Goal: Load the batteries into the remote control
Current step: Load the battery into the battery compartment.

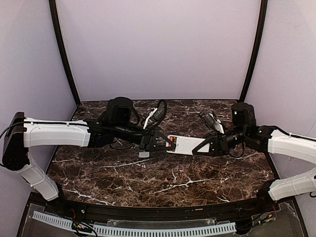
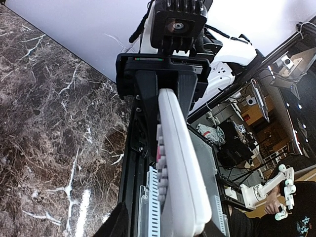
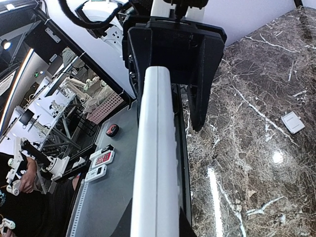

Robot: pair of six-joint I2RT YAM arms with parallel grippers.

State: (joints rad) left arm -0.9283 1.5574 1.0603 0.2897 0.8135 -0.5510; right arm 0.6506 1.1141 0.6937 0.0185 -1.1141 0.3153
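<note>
The remote control hangs above the marble table, white back up, stretched between my two grippers. An orange-red battery shows at its left end. My right gripper is shut on the right end; in the right wrist view the remote control runs edge-on between the dark fingers of that gripper. My left gripper straddles the left end. In the left wrist view the remote control shows its buttons facing the table, and the left gripper is open, with a gap on one side.
A small white rectangular piece lies on the marble table just below the left gripper, the same white piece showing in the right wrist view. A white slotted duct runs along the near edge. Purple walls close the back and sides.
</note>
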